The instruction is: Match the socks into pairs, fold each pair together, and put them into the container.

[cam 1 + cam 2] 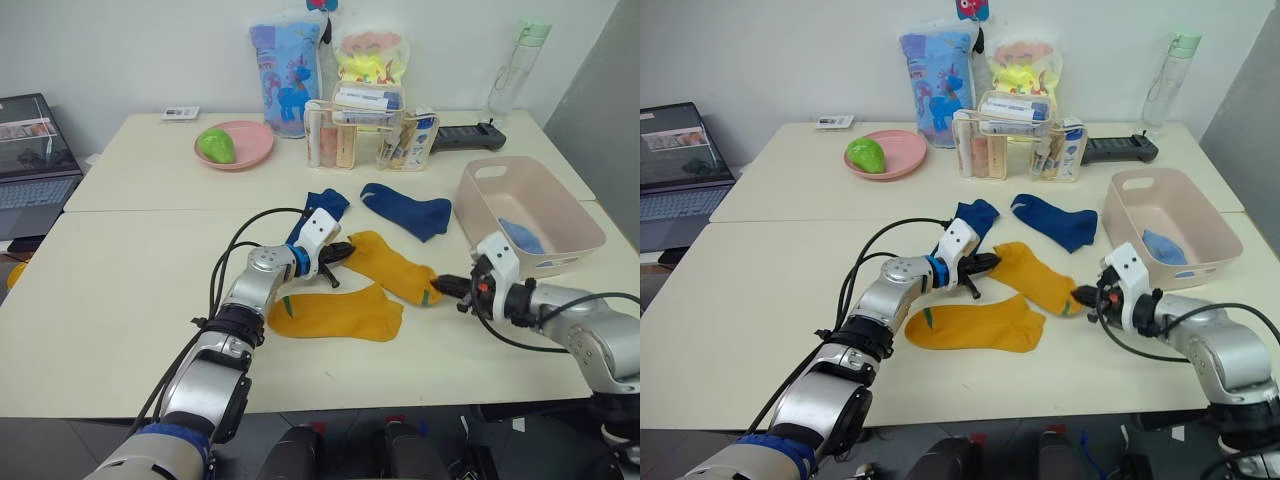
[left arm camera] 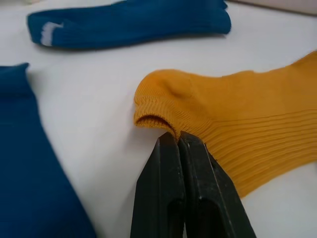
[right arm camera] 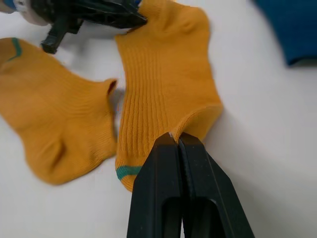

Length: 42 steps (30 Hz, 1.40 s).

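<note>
Both grippers pinch opposite ends of one mustard sock, ready to lay it on its mate.

The left gripper (image 1: 342, 252) is clamped on the far yellow sock (image 1: 392, 266) at its cuff, the right gripper (image 1: 447, 286) on its toe. Lift evenly (no sagging) onto the near yellow sock (image 1: 335, 314). Navy socks (image 1: 408, 208) wait behind; the container (image 1: 560, 215) holds light blue fabric (image 1: 521, 236).

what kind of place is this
Probably an office or lab set up for home chores: pale tables against a bare wall, a laptop at the side, and socks beside a tub.
</note>
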### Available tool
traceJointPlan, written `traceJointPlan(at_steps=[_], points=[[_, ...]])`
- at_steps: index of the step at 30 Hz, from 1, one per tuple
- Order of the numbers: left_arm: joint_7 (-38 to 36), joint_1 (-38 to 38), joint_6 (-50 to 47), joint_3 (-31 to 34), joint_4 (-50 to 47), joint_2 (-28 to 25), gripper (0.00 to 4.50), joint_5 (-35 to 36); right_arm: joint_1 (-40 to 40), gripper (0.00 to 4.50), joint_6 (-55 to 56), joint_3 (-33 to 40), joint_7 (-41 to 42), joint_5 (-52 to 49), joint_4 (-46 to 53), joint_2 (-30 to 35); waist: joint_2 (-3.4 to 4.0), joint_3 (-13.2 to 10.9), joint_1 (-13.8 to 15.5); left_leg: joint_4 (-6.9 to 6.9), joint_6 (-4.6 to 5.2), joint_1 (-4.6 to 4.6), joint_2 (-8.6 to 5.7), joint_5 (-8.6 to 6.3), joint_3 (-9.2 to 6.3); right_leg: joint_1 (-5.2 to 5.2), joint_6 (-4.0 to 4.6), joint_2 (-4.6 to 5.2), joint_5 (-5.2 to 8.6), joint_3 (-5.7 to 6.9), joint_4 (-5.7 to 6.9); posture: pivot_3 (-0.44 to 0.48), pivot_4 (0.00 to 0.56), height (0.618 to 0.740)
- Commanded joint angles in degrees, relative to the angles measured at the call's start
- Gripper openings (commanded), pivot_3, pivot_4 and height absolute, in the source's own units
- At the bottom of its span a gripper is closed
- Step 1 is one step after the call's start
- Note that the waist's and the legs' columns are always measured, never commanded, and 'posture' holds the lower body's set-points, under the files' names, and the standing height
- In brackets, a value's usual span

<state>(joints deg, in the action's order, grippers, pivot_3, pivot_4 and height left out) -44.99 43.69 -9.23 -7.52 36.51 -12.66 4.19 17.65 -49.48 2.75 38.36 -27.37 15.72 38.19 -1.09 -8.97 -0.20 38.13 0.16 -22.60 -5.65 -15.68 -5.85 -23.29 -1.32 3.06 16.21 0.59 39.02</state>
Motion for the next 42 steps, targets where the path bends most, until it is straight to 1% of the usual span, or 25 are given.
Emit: traceJointPlan(at_steps=[1,5,13,14,17,19,22,25,27,29,32,35,37,39,40,42], points=[[0.21,-3.12,-5.18,1.79,-11.06,-1.13,0.01,2.68,4.69,0.0,4.05,-0.82,-1.09,2.46,-3.0,-1.53,0.01,0.0,-0.26,-0.02,0.0,0.0,0.0,0.0,0.02,0.0,0.0,0.0,0.0,-0.02,0.0,0.0,0.15,0.74],[3.22,-9.62,-13.5,4.65,-26.68,-3.14,0.01,5.53,12.05,0.0,8.02,-3.27,-1.92,5.7,-10.55,-5.07,0.02,0.01,-0.35,0.0,-0.01,0.0,0.0,0.01,0.01,-0.04,0.0,0.0,0.0,-0.03,0.0,0.0,0.15,0.74],[8.03,-19.61,-29.78,8.29,-51.17,-5.87,0.01,12.66,22.42,0.0,15.46,-6.87,0.08,10.35,-23.81,-10.65,0.03,0.01,-0.21,-0.01,-0.01,-0.01,-0.01,0.01,0.04,-0.04,0.01,0.0,0.0,-0.07,-0.02,0.0,0.15,0.74],[8.44,-21.57,-34.05,9.53,-55.7,-5.87,0.01,15.93,24.59,0.0,16.64,-7.89,1.04,11.03,-26.49,-11.89,0.03,0.01,-0.1,0.0,-0.02,-0.01,-0.01,0.01,0.01,-0.03,0.01,0.0,0.0,-0.04,-0.02,0.0,0.15,0.74],[8.93,-25.95,-43.26,11.45,-64.65,-6.22,0.01,23.23,28.78,0.0,18.94,-10.45,3.93,12.49,-31.79,-14.44,0.04,0.01,-0.45,0.0,-0.01,0.0,0.0,0.01,0.03,-0.04,0.01,-0.01,0.0,-0.05,-0.01,0.0,0.15,0.74],[9.35,-29.76,-46.65,10.52,-68.97,-6.99,0.01,25.58,30.74,0.0,21.22,-12.87,5.93,14.24,-34.53,-16.2,0.05,0.02,-0.93,-0.03,-0.02,0.02,0.02,0.01,0.03,-0.04,0.01,-0.02,0.0,-0.05,0.0,0.0,0.15,0.74],[9.8,-33.75,-50.73,9.6,-72.83,-7.71,0.01,29.56,32.33,0.0,23.49,-15.49,8.11,16.26,-37.55,-18.31,0.05,0.02,-1.39,-0.05,-0.02,0.04,0.03,0.01,0.02,-0.02,0.01,-0.03,0.0,-0.04,0.0,0.0,0.15,0.74],[12.44,-35.2,-49.06,8.83,-71.17,-7.56,0.01,27.64,32.67,0.0,25.06,-17.35,9.91,17.58,-40.14,-20.73,0.05,0.02,-1.19,-0.01,-0.02,0.05,0.02,0.01,-0.01,0.01,0.01,-0.02,0.0,-0.02,0.0,0.0,0.15,0.74],[12.02,-35.86,-47.8,7.45,-69.76,-9.09,0.01,26.68,32.71,0.0,25.57,-17.81,10.73,18.04,-41.69,-22.08,0.05,0.02,-1.23,0.02,-0.02,0.05,0.02,0.01,0.01,0.03,0.02,-0.02,0.0,-0.02,0.0,0.0,0.15,0.74],[11.34,-36.35,-47.95,6.84,-69.17,-9.65,0.01,27.64,32.64,0.0,26.66,-18.25,11.2,18.86,-43.18,-23.0,0.06,0.02,-1.29,0.0,-0.02,0.07,0.02,0.01,0.0,0.02,0.02,-0.02,0.0,-0.02,0.0,0.0,0.15,0.74],[10.71,-36.93,-47.89,6.85,-68.92,-9.14,0.01,29.81,32.59,0.0,30.88,-18.46,9.93,20.76,-46.05,-25.3,0.06,0.02,-1.32,-0.02,-0.02,0.06,0.01,0.01,-0.01,0.01,0.02,-0.02,0.0,-0.02,-0.02,0.0,0.15,0.74],[8.41,-37.94,-47.04,7.22,-69.79,-11.46,0.58,31.11,32.02,0.63,31.17,-17.1,9.58,20.47,-45.24,-26.32,0.07,0.02,-1.45,-0.03,-0.03,0.07,0.03,0.01,0.0,0.0,0.02,-0.03,0.0,-0.02,-0.01,0.0,0.15,0.74],[6.8,-37.87,-46.4,7.87,-69.95,-13.28,1.23,32.02,31.16,1.34,31.3,-16.87,9.63,20.9,-43.68,-25.86,0.07,0.02,-1.44,-0.04,-0.03,0.07,0.03,0.01,0.0,-0.01,0.03,-0.03,0.0,-0.02,0.0,0.0,0.15,0.74],[4.76,-37.07,-47.03,9.32,-70.17,-15.27,1.8,34.51,30.48,1.93,30.68,-16.14,9.36,20.7,-41.15,-25.15,0.07,0.02,-1.35,-0.03,-0.03,0.06,0.02,0.01,-0.01,0.0,0.03,-0.03,0.0,-0.02,-0.02,0.0,0.15,0.74],[3.82,-36.73,-47.11,9.65,-70.23,-16.59,2.19,35.19,30.26,2.33,29.94,-15.73,9.44,20.37,-39.64,-24.79,0.07,0.02,-1.34,-0.03,-0.03,0.05,0.02,0.01,-0.02,0.0,0.03,-0.02,0.0,-0.02,-0.02,0.0,0.15,0.74],[1.7,-36.23,-46.82,10.04,-70.0,-19.8,2.77,35.87,29.52,2.99,27.95,-14.97,10.36,19.29,-35.62,-23.65,0.09,0.01,-1.36,-0.03,-0.03,0.06,0.02,0.01,-0.02,0.0,0.03,-0.03,0.0,-0.02,-0.02,0.0,0.15,0.74]])
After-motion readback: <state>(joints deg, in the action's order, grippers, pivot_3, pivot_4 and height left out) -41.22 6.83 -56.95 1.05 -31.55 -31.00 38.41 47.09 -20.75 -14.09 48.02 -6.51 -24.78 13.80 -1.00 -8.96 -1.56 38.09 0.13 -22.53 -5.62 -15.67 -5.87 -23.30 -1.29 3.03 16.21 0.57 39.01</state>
